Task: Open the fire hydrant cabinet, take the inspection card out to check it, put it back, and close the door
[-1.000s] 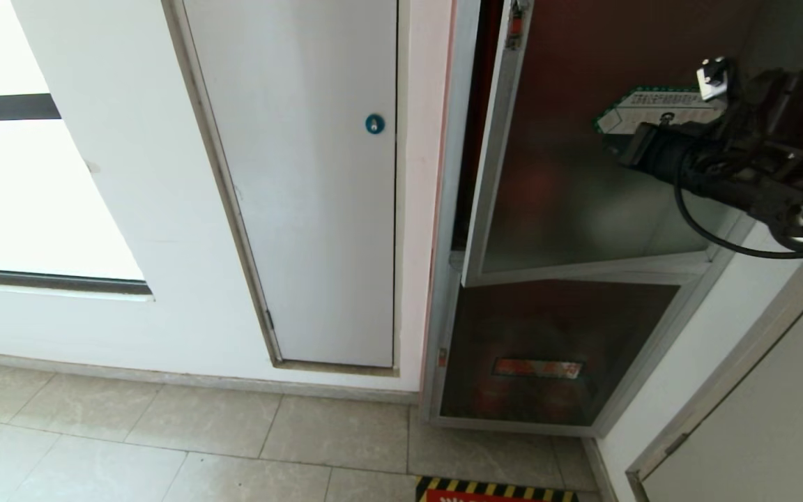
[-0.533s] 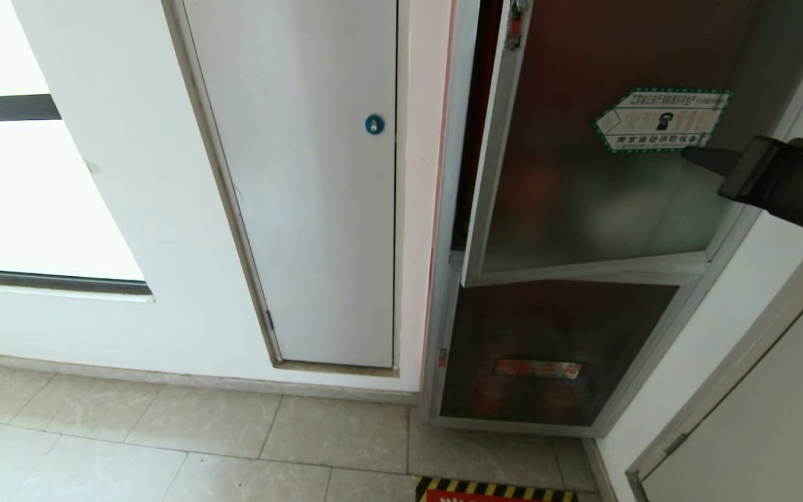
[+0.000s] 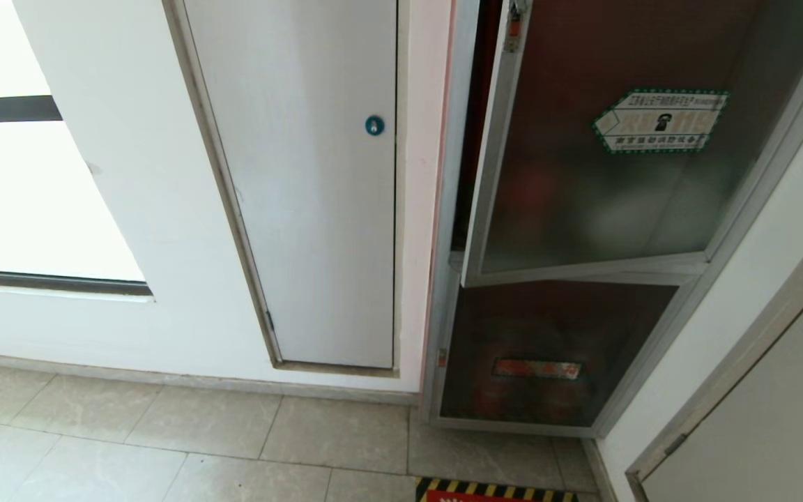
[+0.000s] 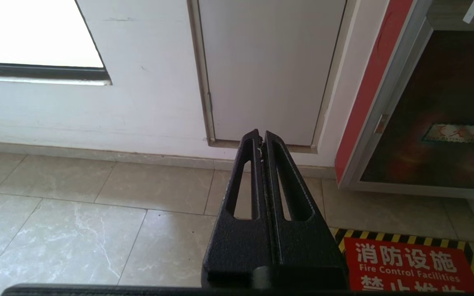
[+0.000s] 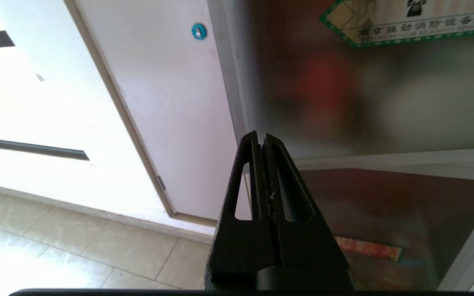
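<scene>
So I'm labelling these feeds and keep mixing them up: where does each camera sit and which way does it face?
Head view: high on the robot, looking forward and down at the door, slightly ajar, and the white panel; no arm shows.
Left wrist view: behind the shut left gripper, low, facing the floor tiles and wall base.
Right wrist view: behind the shut right gripper, facing the door's glass.
Shared: the hexagonal sticker shows in head and right wrist views.

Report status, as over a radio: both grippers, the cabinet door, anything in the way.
Left gripper shut, empty, low over floor tiles. Right gripper shut, empty, facing the door. Door ajar, not latched; inspection card not visible. Nothing blocking the door.
</scene>
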